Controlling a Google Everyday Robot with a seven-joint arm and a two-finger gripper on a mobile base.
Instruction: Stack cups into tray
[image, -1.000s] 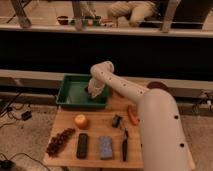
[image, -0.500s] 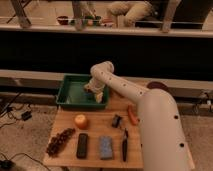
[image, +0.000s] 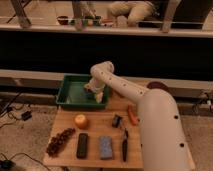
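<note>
The green tray (image: 70, 96) sits at the back left of the wooden bench (image: 95, 135), its rim over the far edge. My hand (image: 97, 95) hangs inside its right end, fingers spread, pinching nothing. In front lie an orange (image: 81, 121), a bunch of grapes (image: 60, 141), a dark block (image: 82, 145), a blue sponge (image: 105, 147), a knife (image: 124, 146) and a carrot (image: 132, 115).

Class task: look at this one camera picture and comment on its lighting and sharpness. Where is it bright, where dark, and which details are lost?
Camera view: warm, dim light; the wooden table is evenly lit, while a broad dark band behind it swallows detail. Camera view: soft throughout, so the small dark items near the table's front edge stay vague. Camera view: the gripper, open over the green tray, blurs into the pale arm.
</note>
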